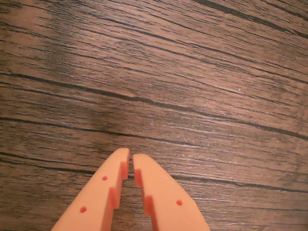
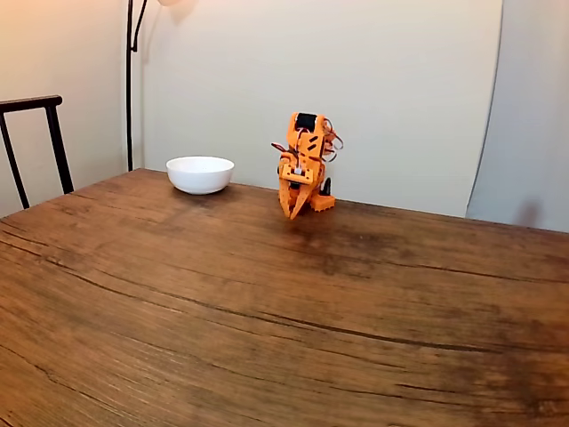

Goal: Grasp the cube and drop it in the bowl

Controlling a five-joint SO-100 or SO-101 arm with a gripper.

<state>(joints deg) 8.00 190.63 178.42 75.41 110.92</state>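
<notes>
Gripper [image 1: 131,159] nearly closed, bare table [image 2: 284,311], bowl [image 2: 200,174] at far edge

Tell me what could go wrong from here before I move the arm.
The orange two-finger gripper is nearly shut, tips just apart over bare wood-grain table; it must open before any grasp. The round white bowl sits near the table's far edge, left of the arm in the fixed view; a careless swing could knock it.

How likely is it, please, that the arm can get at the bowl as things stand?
Probably yes. The bowl stands on the table to the left of the folded arm in the fixed view, with bare wood between them. The gripper is nearly shut and holds nothing.
</notes>
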